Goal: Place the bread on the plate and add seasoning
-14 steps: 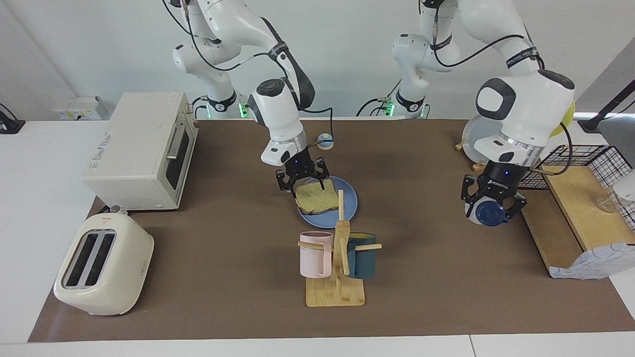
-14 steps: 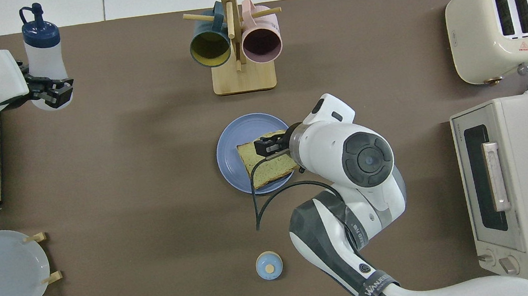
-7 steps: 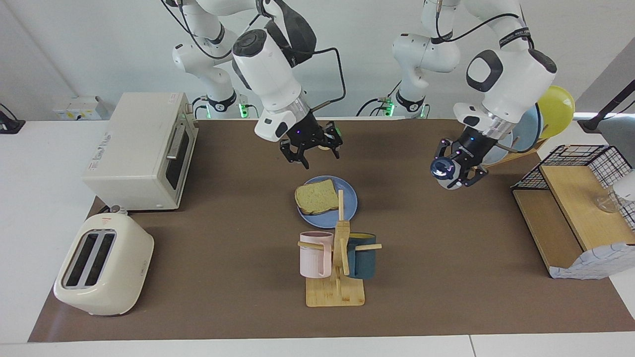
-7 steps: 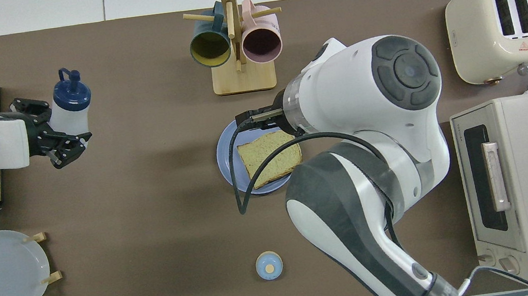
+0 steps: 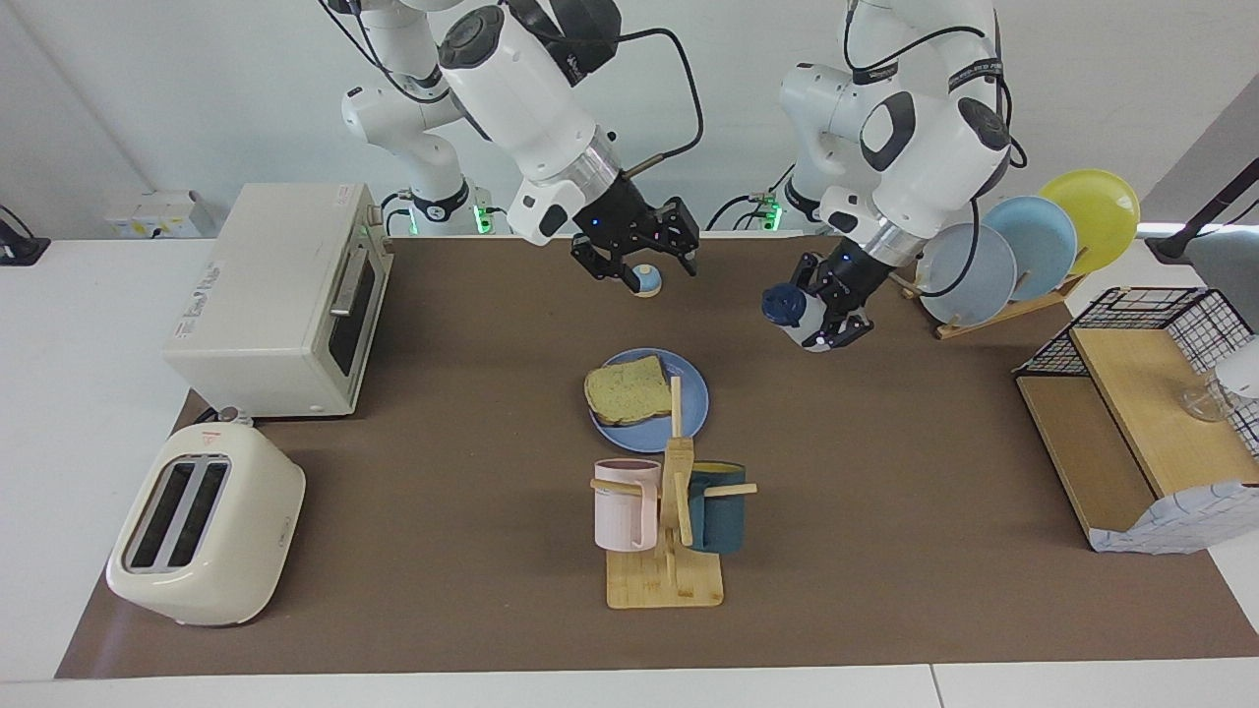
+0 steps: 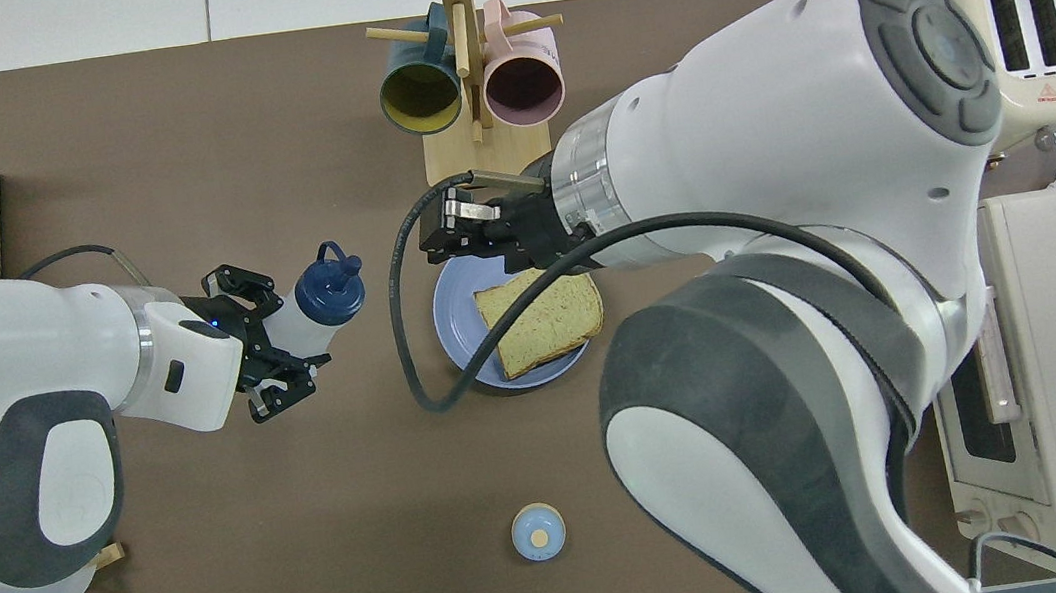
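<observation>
The square tan-crusted toast slice (image 5: 627, 389) is lying on the round blue plastic plate (image 5: 690, 405). The left pincer (image 5: 824, 313) is clamping the translucent navy-capped squeeze bottle (image 5: 793, 311), tilted in the air beside the plate; seasoning needs it over the toast. The right pincer (image 5: 637, 258) is hanging half-apart, empty.

white wall (image 5: 197, 88), brown-covered table (image 5: 443, 492)
</observation>
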You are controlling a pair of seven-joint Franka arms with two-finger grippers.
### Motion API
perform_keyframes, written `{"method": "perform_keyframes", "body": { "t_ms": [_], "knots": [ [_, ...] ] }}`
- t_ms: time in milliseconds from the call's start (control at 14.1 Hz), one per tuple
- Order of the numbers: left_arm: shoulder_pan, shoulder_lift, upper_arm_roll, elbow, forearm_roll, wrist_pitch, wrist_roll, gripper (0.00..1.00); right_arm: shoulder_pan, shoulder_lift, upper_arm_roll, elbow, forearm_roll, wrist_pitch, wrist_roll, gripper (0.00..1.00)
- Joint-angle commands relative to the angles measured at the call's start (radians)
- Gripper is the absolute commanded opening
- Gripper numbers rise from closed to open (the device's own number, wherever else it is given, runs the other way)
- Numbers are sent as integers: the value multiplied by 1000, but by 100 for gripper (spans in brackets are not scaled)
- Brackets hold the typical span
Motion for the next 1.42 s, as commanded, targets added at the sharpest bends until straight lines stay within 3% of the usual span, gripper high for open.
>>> {"method": "perform_keyframes", "body": {
  "t_ms": [0, 284, 711, 1350],
  "knots": [
    [-25, -71, 4, -79, -28, -8, 29, 0, 36, 5, 11, 27, 4, 2, 65, 50],
    [-48, -105, 4, -123, -119, -2, 32, 0, 73, 12, 12, 17, 2, 88, 87, 45],
    [-47, -108, 6, -125, -188, -3, 32, 0, 75, 17, 12, -17, -28, 109, 73, 31],
    [-39, -110, 7, -125, -197, -3, 32, 0, 98, 17, 12, -20, -28, 108, 81, 29]
  ]
}}
